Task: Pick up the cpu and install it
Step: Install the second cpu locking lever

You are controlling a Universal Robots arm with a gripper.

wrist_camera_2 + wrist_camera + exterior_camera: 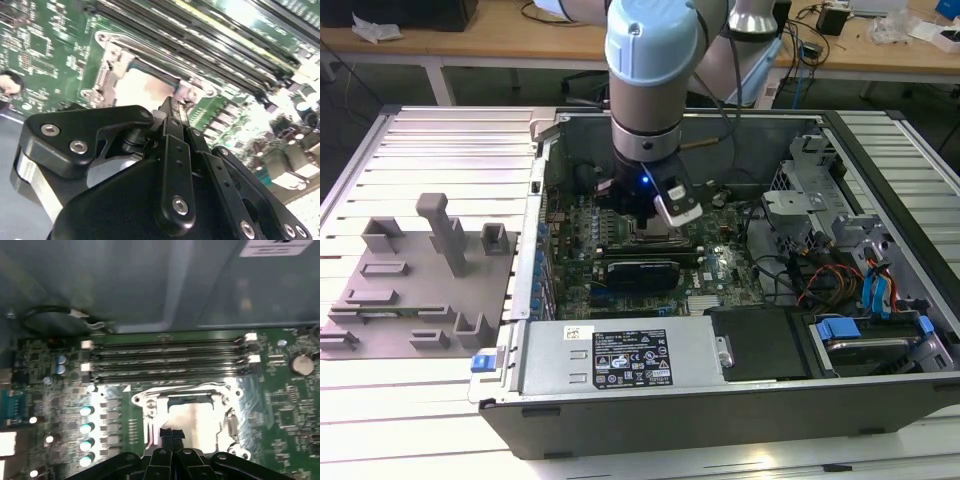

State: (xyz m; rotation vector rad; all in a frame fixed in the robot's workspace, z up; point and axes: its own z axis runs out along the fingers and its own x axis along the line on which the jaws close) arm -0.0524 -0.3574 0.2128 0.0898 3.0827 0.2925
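Hovering hand point(171, 436) at cpu's point(192, 421) edge, socket frame point(150, 400) around.

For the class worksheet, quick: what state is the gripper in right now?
Gripper: jaws shut together, holding nothing visible, poised over the cpu, which lies in the socket.

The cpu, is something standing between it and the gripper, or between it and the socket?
Nothing visible does. In both wrist views the pale silvery square cpu lies inside the metal-framed socket of the green board, and the black gripper is right at its edge. The long black memory slots run beside the socket, not between.
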